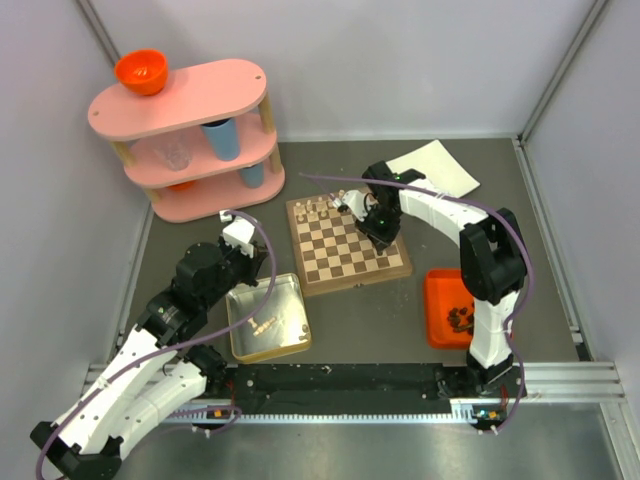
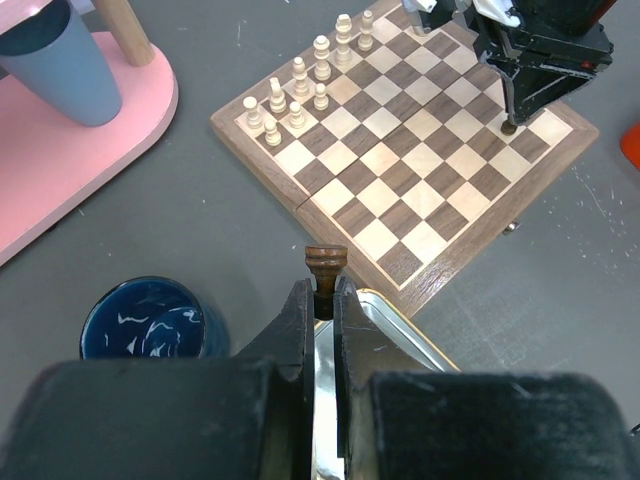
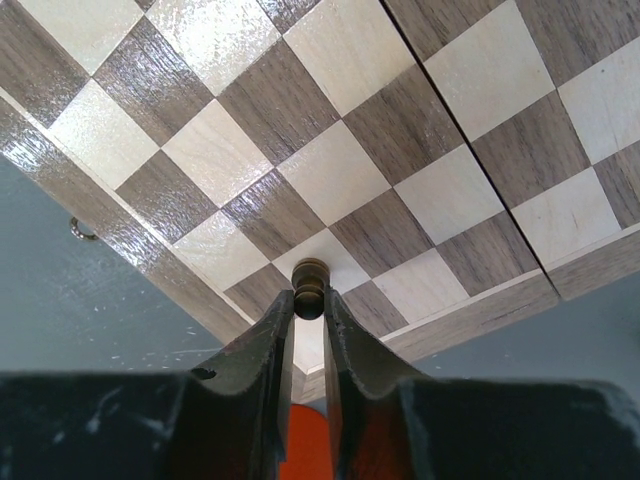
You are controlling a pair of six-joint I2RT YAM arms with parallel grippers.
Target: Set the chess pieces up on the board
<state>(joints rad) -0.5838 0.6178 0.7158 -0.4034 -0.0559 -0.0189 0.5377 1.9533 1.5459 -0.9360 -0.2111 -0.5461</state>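
your right gripper (image 3: 309,300) is clamped on a small dark brown wooden pawn (image 3: 309,274), just under its round head. it hangs over the square wooden chessboard with brown and cream checks (image 3: 330,170), in the rows by the light rim, on the side opposite the pale cream chessmen (image 2: 298,92). i cannot tell whether the base is touching the wood. bring it down straight, centre it in one check, and let go only when the base sits flat. open the fingers just enough to clear the head, then lift vertically, because a piece this slim will likely topple at a sideways brush. your left gripper (image 2: 322,300) is pinching another dark brown turned piece (image 2: 326,258) by the edge of the square silver metal tin (image 2: 400,325), near the board's corner. hold it there until the right arm is clear.

the board looks glossy, so a piece may slide. it lies on a scuffed grey tabletop (image 1: 370,325), between the tin and an orange plastic tray (image 1: 440,295) holding more dark pieces, inside white walls. a pink three-tier shelf (image 1: 180,105) stands at the far left.
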